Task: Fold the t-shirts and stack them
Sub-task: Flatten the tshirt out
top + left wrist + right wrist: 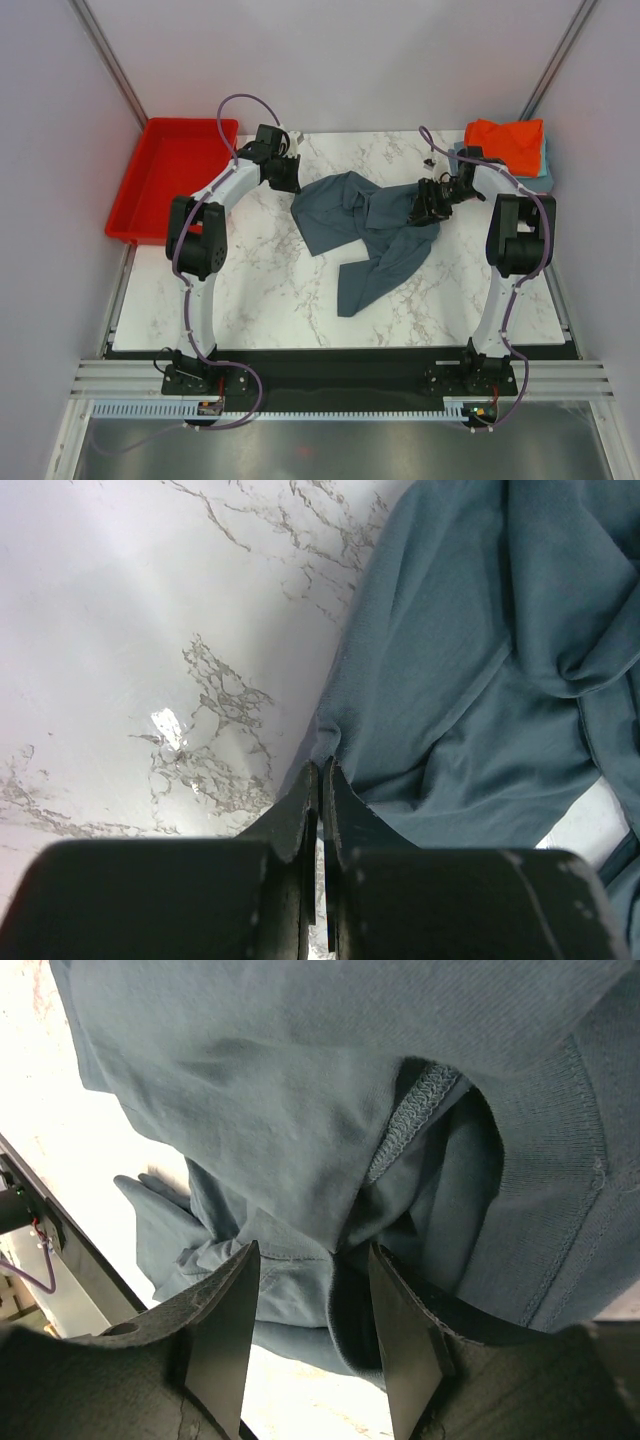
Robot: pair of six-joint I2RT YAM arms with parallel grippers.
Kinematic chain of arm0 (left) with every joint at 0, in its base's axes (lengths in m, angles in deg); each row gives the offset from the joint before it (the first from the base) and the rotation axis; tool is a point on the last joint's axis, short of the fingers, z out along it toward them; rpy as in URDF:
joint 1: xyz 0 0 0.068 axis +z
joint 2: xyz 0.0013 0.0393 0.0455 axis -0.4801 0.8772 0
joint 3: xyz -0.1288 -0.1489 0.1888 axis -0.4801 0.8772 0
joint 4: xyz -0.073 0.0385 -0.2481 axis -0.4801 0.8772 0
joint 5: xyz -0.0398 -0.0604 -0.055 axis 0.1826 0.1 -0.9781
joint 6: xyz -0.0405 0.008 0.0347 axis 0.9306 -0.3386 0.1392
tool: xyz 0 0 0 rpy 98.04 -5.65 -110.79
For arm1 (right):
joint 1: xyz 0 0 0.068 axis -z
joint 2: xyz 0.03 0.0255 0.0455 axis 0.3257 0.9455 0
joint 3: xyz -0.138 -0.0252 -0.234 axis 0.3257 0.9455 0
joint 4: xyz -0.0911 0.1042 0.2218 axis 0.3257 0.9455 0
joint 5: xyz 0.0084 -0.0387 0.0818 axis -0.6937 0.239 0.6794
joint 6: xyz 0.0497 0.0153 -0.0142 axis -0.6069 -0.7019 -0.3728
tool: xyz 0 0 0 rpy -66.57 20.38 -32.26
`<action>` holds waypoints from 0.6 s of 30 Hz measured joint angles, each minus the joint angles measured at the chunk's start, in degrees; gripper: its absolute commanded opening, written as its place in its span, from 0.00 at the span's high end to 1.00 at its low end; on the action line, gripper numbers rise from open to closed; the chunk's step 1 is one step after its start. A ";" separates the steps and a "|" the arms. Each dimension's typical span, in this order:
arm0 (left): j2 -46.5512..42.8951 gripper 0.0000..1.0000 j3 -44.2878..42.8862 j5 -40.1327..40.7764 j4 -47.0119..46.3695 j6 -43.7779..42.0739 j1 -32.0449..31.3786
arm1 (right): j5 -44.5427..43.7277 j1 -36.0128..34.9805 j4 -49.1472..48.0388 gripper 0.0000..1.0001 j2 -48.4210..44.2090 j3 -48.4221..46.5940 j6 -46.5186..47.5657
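While the slate blue-grey t-shirt [365, 225] lies crumpled and unfolded near the middle of the marble counter [240, 290], I have an arm at each side of it. One long part of the cloth trails toward the near edge, and the rest is bunched across the centre.

My left end effector [320, 770] sits at the shirt's far-left edge. It is clenched tight, with its tips meeting right where the hem ends. I cannot tell whether any cloth is caught between them.

My right end effector [312, 1252] is at the shirt's right side, and there the ribbed collar [570, 1160] and its stitched seam hang close in front of the wrist camera. Its fingers [225, 1330] stand apart with a gathered fold of the shirt between them. I cannot tell whether that fold is clamped or only lies in the gap.

At the far-right corner of the counter, an orange-red t-shirt [505, 140] lies folded on top of a teal one [545, 168]. A red tray [150, 205] sits on the counter's far-left corner.
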 measured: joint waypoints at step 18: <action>0.00 0.98 0.00 1.42 0.00 -0.07 -0.39 | 2.62 0.00 0.92 0.46 1.05 -1.66 1.01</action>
